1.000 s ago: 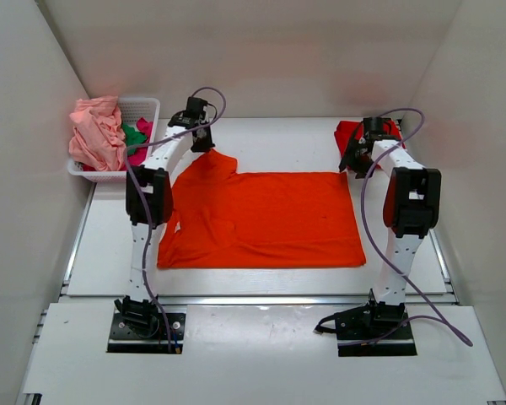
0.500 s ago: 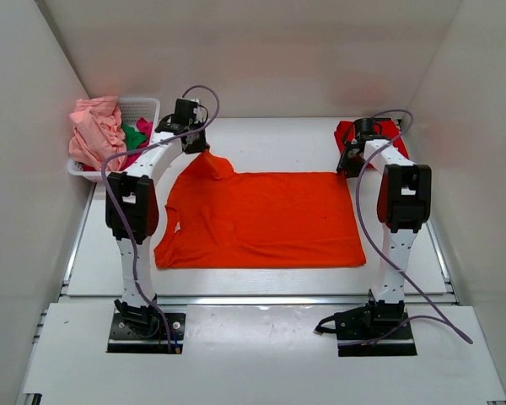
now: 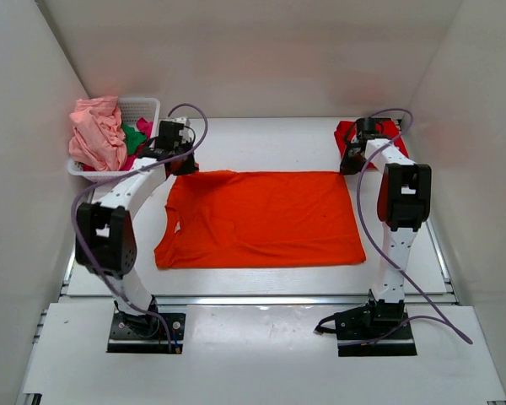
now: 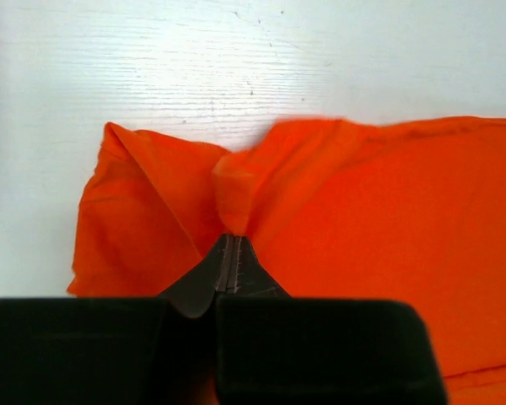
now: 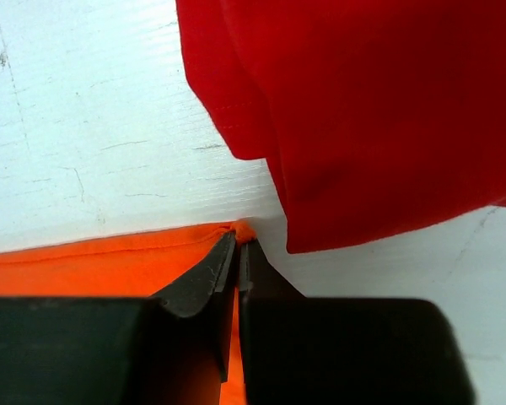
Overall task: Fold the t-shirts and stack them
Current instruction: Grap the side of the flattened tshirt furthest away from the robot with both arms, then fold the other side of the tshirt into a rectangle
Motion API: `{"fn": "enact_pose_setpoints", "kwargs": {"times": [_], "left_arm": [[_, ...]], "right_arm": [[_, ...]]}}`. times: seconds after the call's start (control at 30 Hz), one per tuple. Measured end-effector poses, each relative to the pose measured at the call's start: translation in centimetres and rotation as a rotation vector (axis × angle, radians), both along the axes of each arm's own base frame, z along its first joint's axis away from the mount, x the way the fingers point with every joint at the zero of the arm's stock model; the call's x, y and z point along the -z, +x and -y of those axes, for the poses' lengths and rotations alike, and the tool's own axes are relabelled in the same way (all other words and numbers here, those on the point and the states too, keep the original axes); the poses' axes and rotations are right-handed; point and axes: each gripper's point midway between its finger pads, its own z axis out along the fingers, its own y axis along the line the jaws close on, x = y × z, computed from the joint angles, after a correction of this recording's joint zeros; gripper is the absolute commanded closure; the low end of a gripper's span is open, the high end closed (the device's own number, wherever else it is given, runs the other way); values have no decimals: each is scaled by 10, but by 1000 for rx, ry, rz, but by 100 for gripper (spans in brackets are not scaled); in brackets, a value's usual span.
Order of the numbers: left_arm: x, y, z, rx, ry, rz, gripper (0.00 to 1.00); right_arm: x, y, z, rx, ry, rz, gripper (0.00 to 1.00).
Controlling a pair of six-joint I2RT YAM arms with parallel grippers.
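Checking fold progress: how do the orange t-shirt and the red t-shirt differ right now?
The orange t-shirt lies spread flat mid-table; the red t-shirt sits as a compact bundle at the far right. The left gripper and right gripper pinch the orange t-shirt's far edge; nothing holds the red t-shirt. Both are plain cloth.

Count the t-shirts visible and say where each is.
5: orange t-shirt spread mid-table; red t-shirt far right; pink t-shirt, green t-shirt and magenta t-shirt in the basket; more may be hidden.

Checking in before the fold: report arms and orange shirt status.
Left jaws shut on orange t-shirt, far-left corner. Right jaws shut on its far-right corner. Shirt spread out. Red t-shirt close beside right corner.
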Motion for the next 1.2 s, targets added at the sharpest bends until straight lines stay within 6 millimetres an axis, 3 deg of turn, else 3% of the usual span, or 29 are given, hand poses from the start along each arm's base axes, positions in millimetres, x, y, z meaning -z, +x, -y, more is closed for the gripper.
{"fn": "enact_pose_setpoints", "kwargs": {"times": [0.1,0.2,0.43,0.6,0.93,1.2], "left_arm": [[-20,-14,-3,-2,-15,56,100],[-25,-27,-6,-2,-20,69,100],[1,-75,-15,-10,-13,1,100],[2,-106,-24,-24,-11,1,100],[-12,-134,-38,-60,-30,54,100],[-1,-157,-45,-74,-26,22,100]], "right_arm": [[-1,-1,3,-15,13,7,100],[-1,-7,8,-19,14,9,100],[-9,-43,5,-54,26,10,100],[-28,-61,4,-85,45,58,100],[-61,-79,-3,-144,56,161,100],[-62,-112,-2,-188,56,156,100]]}}
